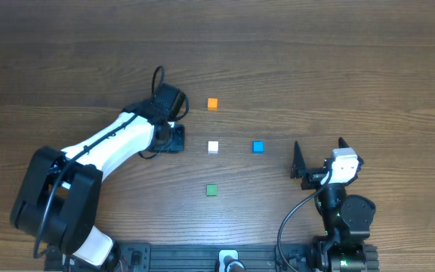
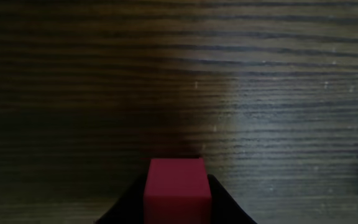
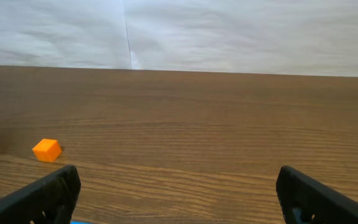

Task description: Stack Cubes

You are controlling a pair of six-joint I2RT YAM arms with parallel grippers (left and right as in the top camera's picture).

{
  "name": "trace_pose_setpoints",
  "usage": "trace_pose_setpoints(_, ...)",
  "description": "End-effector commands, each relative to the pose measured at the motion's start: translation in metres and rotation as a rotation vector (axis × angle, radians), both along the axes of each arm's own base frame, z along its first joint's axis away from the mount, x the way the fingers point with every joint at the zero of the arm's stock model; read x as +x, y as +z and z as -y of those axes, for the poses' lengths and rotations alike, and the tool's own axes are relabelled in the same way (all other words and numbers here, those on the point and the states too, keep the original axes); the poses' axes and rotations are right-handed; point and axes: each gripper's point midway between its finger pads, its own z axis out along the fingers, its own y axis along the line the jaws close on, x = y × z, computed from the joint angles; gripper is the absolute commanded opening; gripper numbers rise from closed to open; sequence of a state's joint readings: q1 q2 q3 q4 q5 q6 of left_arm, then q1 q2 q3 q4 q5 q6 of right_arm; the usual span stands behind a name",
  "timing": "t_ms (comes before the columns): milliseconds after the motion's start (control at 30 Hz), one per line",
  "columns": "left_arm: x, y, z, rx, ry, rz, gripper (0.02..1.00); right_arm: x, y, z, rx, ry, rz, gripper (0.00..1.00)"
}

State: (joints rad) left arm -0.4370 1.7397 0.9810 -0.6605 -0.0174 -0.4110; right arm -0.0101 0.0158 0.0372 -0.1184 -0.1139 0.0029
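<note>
The red cube (image 2: 177, 194) is pinched between the fingers of the left pincer (image 2: 178, 184), low over the wood just left of the tabletop's (image 1: 353, 60) middle. Near it, toward the right edge, lies the white cube (image 1: 213, 146) with the blue cube (image 1: 257, 146) farther on; the orange cube (image 1: 212, 103) lies toward the far edge and the green cube (image 1: 211, 190) toward the arms' edge. The right pincer (image 1: 317, 160) stands spread wide near the arms' edge, apart from every cube.
</note>
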Motion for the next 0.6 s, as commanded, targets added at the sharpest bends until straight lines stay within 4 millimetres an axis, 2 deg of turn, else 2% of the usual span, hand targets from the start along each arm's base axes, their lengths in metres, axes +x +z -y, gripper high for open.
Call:
trace_pose_setpoints(33,0.020,0.031,0.024,-0.055,0.027,0.044,0.095,0.000,-0.002,-0.001,-0.001,0.000,0.004,0.991)
trace_pose_setpoints(200,0.032,0.074,0.064,-0.104,0.034,0.097,0.040,0.000,-0.002,-0.001,-0.001,0.000,0.004,0.993)
trace_pose_setpoints(267,0.029,0.081,0.076,-0.107,0.056,0.099,0.038,0.000,-0.002,-0.001,-0.001,0.000,0.004,0.993)
trace_pose_setpoints(367,0.018,0.079,0.090,-0.108,0.071,0.083,0.038,0.000,-0.002,-0.001,-0.001,0.000,0.004,0.991)
trace_pose_setpoints(600,-0.001,0.056,0.110,-0.082,0.080,0.024,0.038,0.000,-0.002,-0.001,-0.001,0.000,0.004,0.991)
